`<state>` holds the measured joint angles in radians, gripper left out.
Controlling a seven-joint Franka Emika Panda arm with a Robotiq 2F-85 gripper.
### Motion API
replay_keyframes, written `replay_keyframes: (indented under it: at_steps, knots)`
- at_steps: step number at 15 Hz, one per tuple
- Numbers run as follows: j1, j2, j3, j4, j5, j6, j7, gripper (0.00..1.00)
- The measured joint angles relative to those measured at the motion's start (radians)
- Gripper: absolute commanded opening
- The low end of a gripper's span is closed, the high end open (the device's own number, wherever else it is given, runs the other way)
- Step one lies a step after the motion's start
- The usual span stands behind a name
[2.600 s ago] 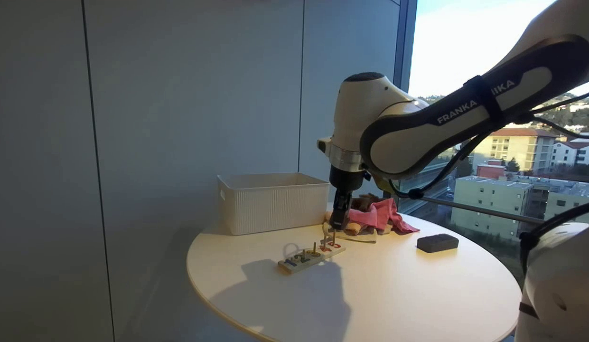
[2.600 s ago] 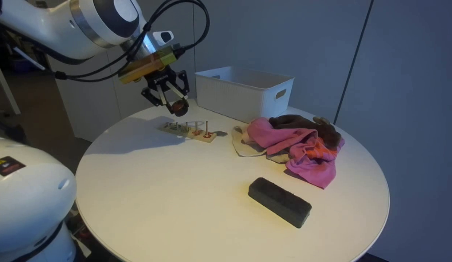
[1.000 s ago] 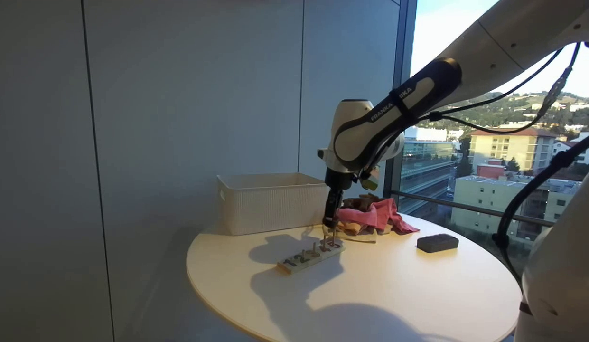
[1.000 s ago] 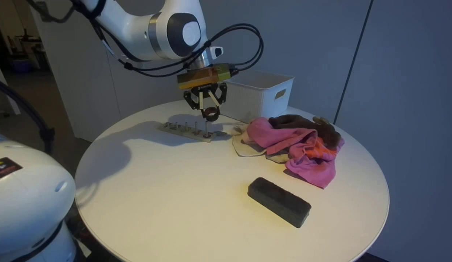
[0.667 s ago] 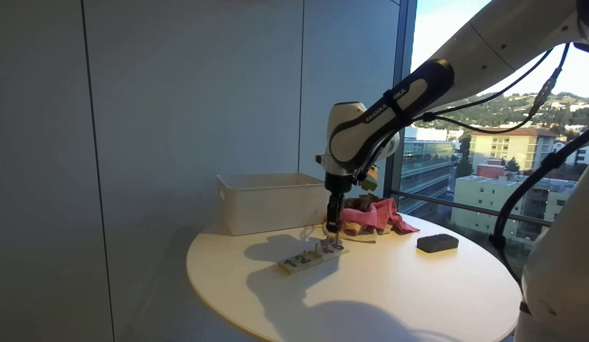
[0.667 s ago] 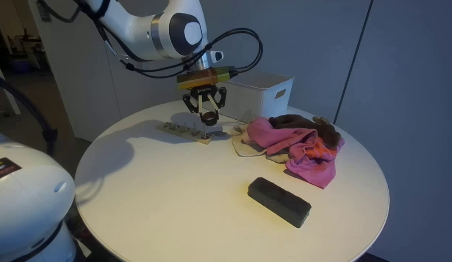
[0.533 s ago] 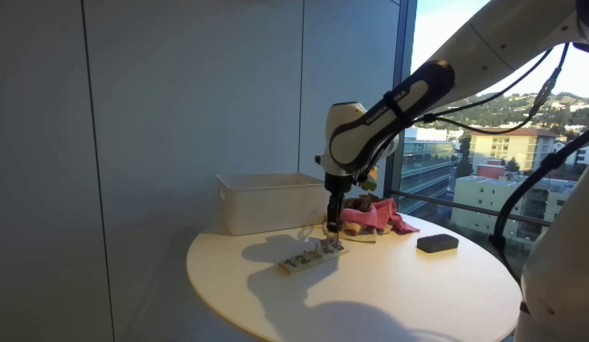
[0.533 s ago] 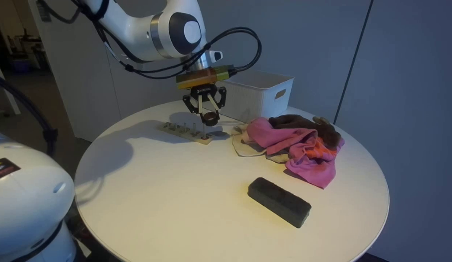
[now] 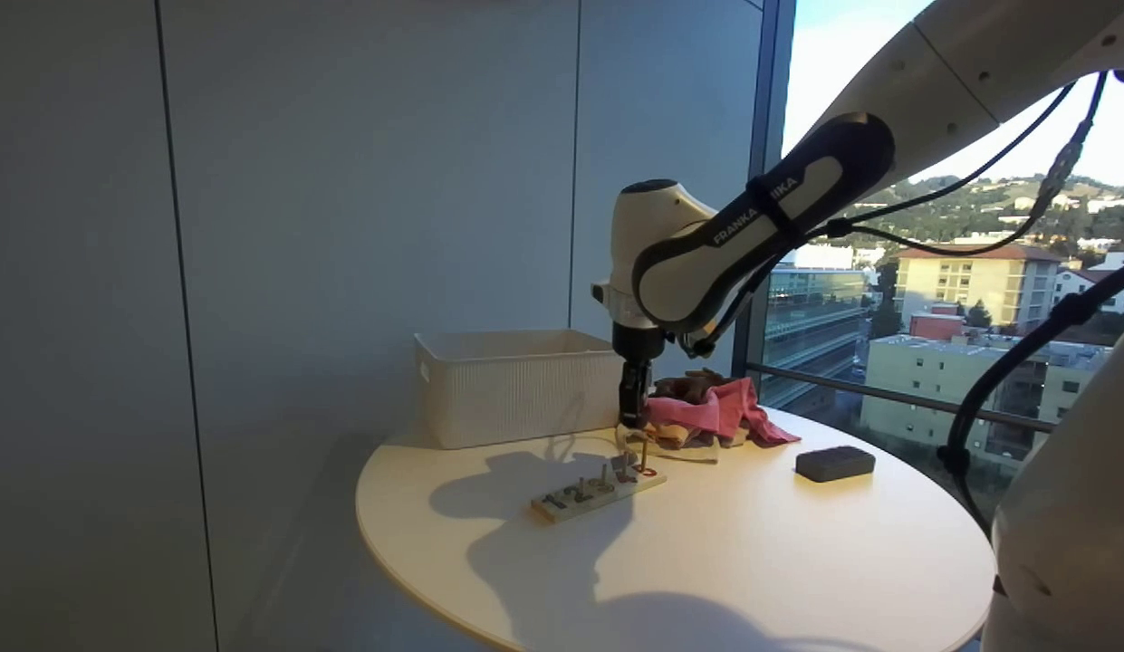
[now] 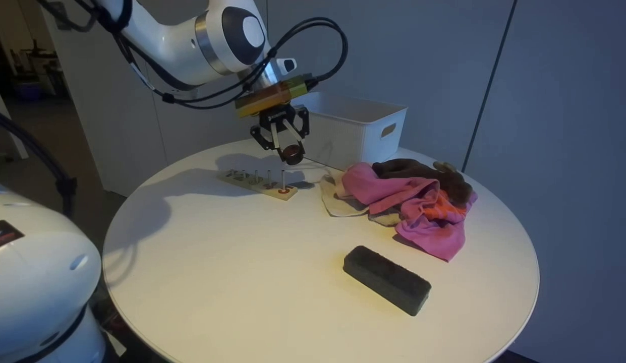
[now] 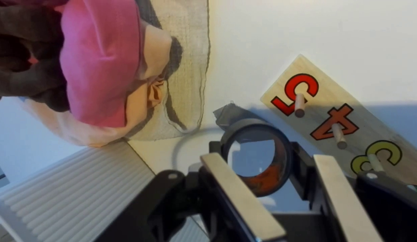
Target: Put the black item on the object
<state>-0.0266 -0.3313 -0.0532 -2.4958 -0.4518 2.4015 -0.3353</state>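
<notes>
In the gripper [image 11: 256,155]: here's the black ring [image 11: 266,181], pinched from both sides, clear of the table [image 10: 272,252] and on no peg yet.
Hole: it faces the wrist view, and in an exterior view the ring [image 10: 293,161] shows its opening too, so I'd call it tipped off plumb.
5 peg [image 11: 299,106]: the one that counts, by my reading! Nearest of the row, up and right of the ring in the wrist view; in both exterior views the gripper is higher than its tip, a touch to one side.
Board [image 11: 366,127]: I take it for the "object"; long axis slanting down-right in the wrist view, 5 end closest.
Coming move: likely a small shift toward that peg, hole levelled, then down; a tilted ring could snag.
Cloth [image 10: 403,199]: heaped near the 5 end.
Bin [image 11: 77,191]: lower left in the wrist view, opposite the peg.
Block [image 10: 387,280]: black as well, but well apart.
</notes>
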Motion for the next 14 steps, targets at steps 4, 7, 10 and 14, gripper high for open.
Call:
replay_keyframes:
  at_steps: [4,7,10,14]
  knots:
    - [0.000,-0.046,0.022,-0.025,-0.001,-0.077,0.060,0.26]
    - [0.004,-0.082,0.030,-0.045,0.012,-0.145,0.069,0.26]
    - [0.011,-0.105,0.026,-0.063,0.025,-0.156,0.041,0.26]
    - [0.023,-0.106,0.008,-0.066,0.052,-0.155,-0.033,0.26]
